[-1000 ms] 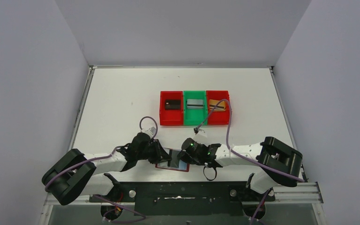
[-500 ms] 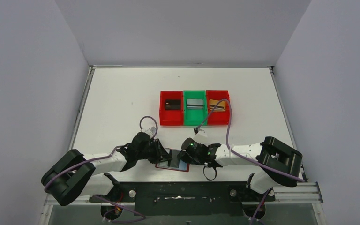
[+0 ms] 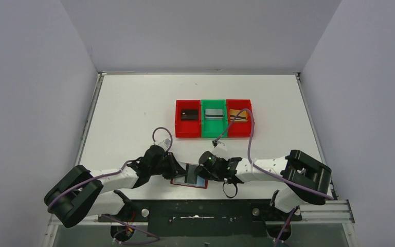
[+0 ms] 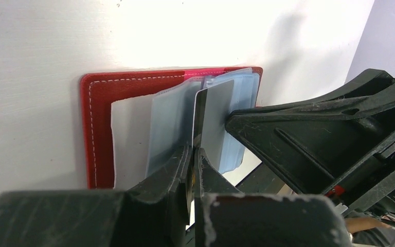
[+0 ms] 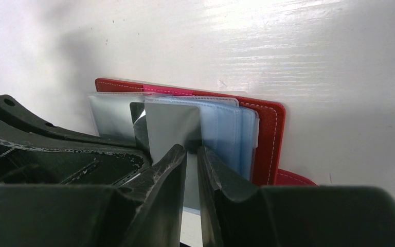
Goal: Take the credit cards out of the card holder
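The dark red card holder (image 3: 181, 180) lies open near the table's front edge, its bluish sleeves (image 4: 167, 123) fanned up. It also shows in the right wrist view (image 5: 270, 134) with its clasp tab (image 5: 293, 179). My left gripper (image 3: 177, 169) comes from the left, and in its wrist view (image 4: 193, 150) it is pinched shut on the lower edge of an upright sleeve. My right gripper (image 3: 202, 172) comes from the right, and in its wrist view (image 5: 192, 149) it is part open at a silver-grey credit card (image 5: 172, 123) standing out of the sleeves (image 4: 218, 113).
Three bins stand mid-table: a red bin (image 3: 187, 131) with a black card (image 3: 187, 114), a green bin (image 3: 214, 131) with a silver card (image 3: 214, 113), and a red bin (image 3: 239, 131) with a gold card (image 3: 238, 115). The right arm's purple cable (image 3: 250, 139) loops over them.
My right gripper has stayed still over the holder. Nothing has visibly changed.
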Motion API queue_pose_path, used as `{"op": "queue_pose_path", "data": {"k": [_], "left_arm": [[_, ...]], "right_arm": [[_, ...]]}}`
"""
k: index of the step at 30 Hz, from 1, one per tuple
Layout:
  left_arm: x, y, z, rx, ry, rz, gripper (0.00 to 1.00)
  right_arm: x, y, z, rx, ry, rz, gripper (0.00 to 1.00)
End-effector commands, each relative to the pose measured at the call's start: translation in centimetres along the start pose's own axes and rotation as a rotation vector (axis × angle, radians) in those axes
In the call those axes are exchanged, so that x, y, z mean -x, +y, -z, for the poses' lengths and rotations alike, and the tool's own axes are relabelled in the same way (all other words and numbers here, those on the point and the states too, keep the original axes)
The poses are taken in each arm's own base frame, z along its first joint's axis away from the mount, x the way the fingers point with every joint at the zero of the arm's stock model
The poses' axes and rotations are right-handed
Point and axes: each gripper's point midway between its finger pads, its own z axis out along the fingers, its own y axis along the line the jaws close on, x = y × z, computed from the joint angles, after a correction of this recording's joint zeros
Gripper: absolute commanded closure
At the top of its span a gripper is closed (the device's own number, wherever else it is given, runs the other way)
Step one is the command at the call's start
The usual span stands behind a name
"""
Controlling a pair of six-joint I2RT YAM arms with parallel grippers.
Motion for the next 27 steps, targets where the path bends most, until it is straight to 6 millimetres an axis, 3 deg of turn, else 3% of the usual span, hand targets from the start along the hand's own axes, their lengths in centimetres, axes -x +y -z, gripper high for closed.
{"op": "queue_pose_path", "data": {"k": [1,12,27], "left_arm": [[0.9,0.0,0.2,0.01,-0.045,-0.01,1.0],[2.0,1.4,1.4,0.121,-0.098,-0.052,1.0],[4.2,-0.2,3.4,0.188,-0.147,-0.168,1.0]], "right_arm": [[-1.1,-5.3,-0.5,-0.181,0.034,0.063,0.81],[-1.0,-5.5,-0.5,-0.203,0.034,0.07,0.81],[-0.7,-4.6,-0.5,-0.18,0.025,0.087,0.8]]}}
